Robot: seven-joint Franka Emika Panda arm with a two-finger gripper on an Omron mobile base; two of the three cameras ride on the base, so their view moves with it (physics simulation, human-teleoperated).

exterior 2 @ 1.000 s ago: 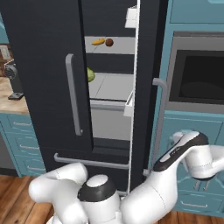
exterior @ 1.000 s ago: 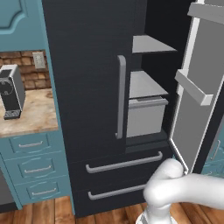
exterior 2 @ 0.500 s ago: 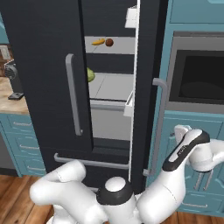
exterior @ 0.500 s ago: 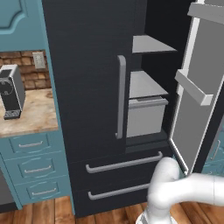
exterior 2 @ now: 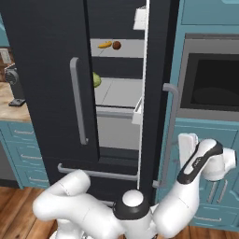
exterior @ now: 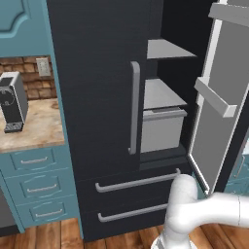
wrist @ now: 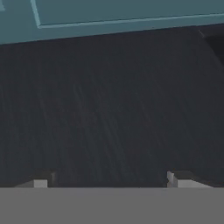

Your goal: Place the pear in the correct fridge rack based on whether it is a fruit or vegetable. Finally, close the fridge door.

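Observation:
The pear lies on the fridge rack, the upper grey slab, right beside a yellow banana. That same rack appears bare from the left. The fridge's right door stands open, edge-on to me, with its inner side facing left. My gripper hovers low on the door's outer side, near the door handle. Seen from the hand, the gripper is open, its tips wide apart, close against the dark door face with nothing between them.
A green leafy vegetable sits on the lower slab, above a grey drawer. An oven in teal cabinets stands right of the fridge. A coffee machine stands on the left counter.
My arm has swung right and the hand has shifted slightly left, nearer the open door's outer face. The pear, banana and door have stayed put.

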